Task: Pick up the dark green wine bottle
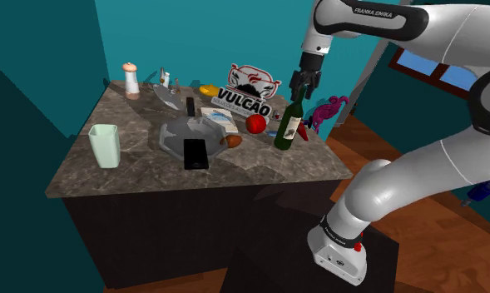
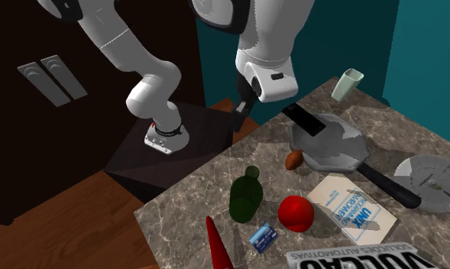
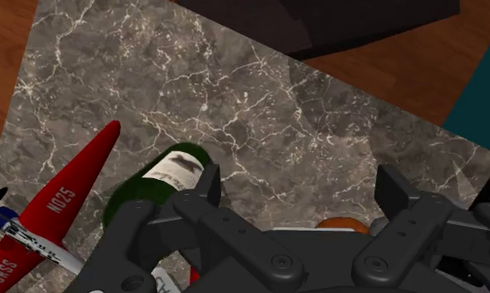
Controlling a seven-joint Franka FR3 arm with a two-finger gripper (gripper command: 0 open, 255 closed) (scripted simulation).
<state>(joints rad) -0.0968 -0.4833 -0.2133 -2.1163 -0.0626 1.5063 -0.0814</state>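
My pincer (image 3: 301, 190) hangs open, spread for the neck of the upright wine bottle (image 3: 141, 196) below. The bottle stands beside one finger, unheld.

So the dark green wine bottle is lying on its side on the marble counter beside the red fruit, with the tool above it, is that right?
Not quite. The shoulder view shows the dark green wine bottle standing upright, not lying on its side. The rest holds: it is on the marble counter, beside the red fruit, with the tool above it.
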